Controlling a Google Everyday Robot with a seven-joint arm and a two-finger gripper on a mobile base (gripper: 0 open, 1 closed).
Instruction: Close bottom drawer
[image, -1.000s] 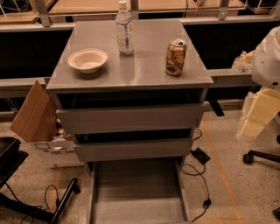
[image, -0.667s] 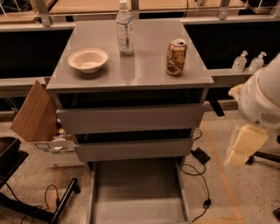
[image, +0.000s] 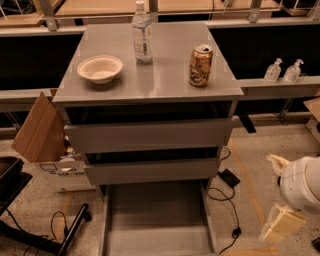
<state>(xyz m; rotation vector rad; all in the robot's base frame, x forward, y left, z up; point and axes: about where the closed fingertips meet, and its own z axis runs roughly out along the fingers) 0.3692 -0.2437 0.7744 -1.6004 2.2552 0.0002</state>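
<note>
The bottom drawer (image: 157, 215) is pulled far out at the foot of the bench (image: 165, 82), and its flat grey tray lies open toward the camera. Above it, the middle drawer (image: 152, 171) and the top drawer (image: 150, 135) stick out only a little. On the bench top stand a bowl (image: 100, 68), a water bottle (image: 142, 32) and a can (image: 200, 65). The claw (image: 282, 225) hangs low at the right, well apart from the bottom drawer. It is spread wide open.

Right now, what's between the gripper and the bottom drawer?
Camera view: floor and a black cable lie between the gripper, low right, and the bottom drawer.
</note>
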